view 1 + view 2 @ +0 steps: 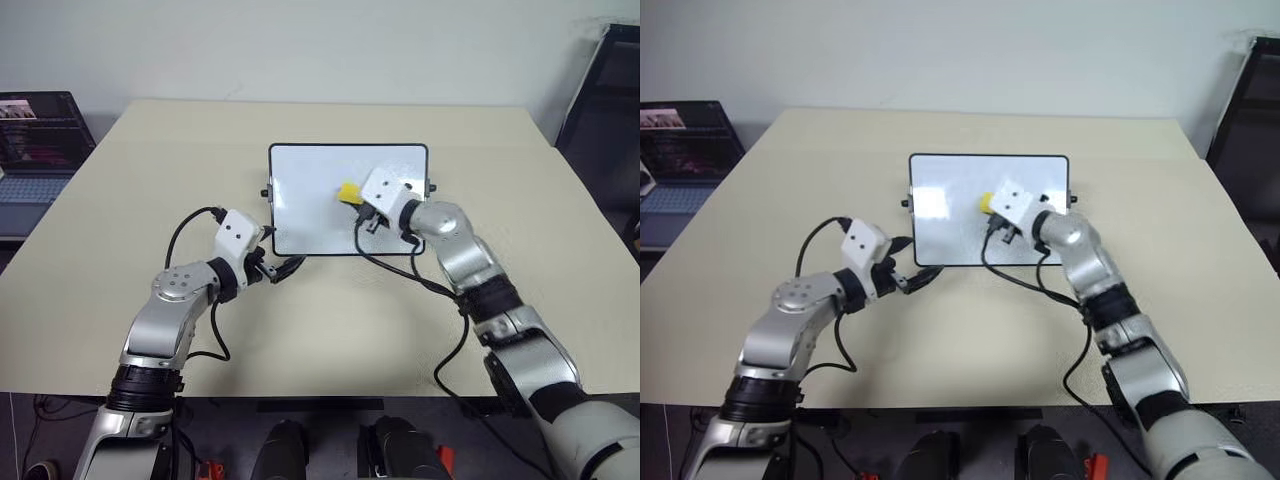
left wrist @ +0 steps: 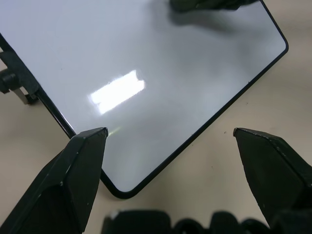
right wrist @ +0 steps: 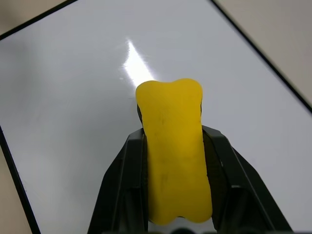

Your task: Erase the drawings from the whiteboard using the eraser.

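Note:
The whiteboard (image 1: 310, 190) stands at the middle of the beige table, its black frame and side knobs showing. My right gripper (image 3: 175, 161) is shut on the yellow eraser (image 1: 348, 191), holding it at the board's right half with its front end sticking out past the fingers (image 3: 122, 180). My left gripper (image 2: 168, 135) is open at the board's lower left corner (image 2: 122, 187), with that corner between its fingers (image 1: 288, 267). No drawings are in view; the board's visible face is plain white with light glare.
An open laptop (image 1: 35, 140) stands off the table's far left corner. A dark frame (image 1: 605, 90) stands at the far right. Black cables hang from both wrists over the table (image 1: 200, 150) in front of the board.

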{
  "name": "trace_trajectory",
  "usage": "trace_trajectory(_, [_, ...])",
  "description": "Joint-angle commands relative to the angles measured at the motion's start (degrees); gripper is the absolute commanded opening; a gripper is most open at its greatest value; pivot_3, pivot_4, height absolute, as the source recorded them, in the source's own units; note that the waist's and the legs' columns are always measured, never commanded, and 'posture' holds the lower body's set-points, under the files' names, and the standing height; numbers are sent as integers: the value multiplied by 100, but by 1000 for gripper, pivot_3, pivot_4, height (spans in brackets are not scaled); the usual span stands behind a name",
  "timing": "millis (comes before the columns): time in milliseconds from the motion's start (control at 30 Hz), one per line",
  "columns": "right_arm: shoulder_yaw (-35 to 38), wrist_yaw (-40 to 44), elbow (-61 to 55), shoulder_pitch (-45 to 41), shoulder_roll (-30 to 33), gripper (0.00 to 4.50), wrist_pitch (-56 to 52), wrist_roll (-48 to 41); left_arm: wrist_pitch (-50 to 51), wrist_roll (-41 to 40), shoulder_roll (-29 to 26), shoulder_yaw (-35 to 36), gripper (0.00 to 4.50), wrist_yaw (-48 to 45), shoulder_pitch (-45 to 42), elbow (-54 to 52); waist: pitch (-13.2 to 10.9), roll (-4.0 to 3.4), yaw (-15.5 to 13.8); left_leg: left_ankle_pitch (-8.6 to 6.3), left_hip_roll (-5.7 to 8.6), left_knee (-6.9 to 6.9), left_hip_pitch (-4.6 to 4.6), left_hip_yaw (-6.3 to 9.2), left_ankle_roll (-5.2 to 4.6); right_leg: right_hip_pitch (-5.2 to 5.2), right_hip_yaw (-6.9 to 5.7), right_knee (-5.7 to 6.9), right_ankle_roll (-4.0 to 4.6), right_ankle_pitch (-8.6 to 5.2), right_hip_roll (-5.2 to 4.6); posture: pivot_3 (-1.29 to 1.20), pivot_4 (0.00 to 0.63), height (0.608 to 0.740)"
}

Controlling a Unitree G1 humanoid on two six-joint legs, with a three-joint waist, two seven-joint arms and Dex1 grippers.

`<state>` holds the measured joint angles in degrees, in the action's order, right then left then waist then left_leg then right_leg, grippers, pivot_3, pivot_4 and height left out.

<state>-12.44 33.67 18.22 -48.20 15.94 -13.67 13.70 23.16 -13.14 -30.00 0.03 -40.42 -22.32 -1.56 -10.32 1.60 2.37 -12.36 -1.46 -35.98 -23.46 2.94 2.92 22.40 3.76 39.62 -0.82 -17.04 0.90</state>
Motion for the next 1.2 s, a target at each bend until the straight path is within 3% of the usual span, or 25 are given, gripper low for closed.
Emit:
trace_trajectory(33, [675,-147,-1993,808,224,1122,-1038,-244,-274,-77,97,-96,4500,-216,-381,30,0,0,-41,0,0,1,-2,0,0,-1,-3,-6,0,0,0,0,150,740])
trace_trajectory(233, [1667,-753,-4863,2696,-65,1122,-3182,-362,-561,-173,300,-516,4500,-935,-962,276,0,0,-83,0,9,-5,-31,0,0,-1,-23,-31,-2,1,-3,0,150,740])
trace_trajectory(433, [1852,-1591,-6001,3835,-858,1122,-4570,-293,-1276,-102,631,-1182,4500,-2003,-1484,841,1,-2,-25,0,4,-4,-24,-5,1,-2,-21,-28,-2,-1,5,0,150,740])
trace_trajectory(733, [2098,-2243,-5361,3739,-1140,1122,-4533,-530,-2061,23,1170,-1760,4500,-3028,-1915,1709,1,-2,4,0,5,-7,-21,-18,-1,-3,-8,-30,-29,-16,33,0,150,740])
trace_trajectory(1200, [2453,-2575,-3995,3166,-898,1122,-3921,-1006,-2253,228,1598,-1872,4500,-3027,-2076,1879,1,-2,-1,0,5,-6,-26,-15,-2,-3,-8,-33,-29,-15,34,0,150,740])
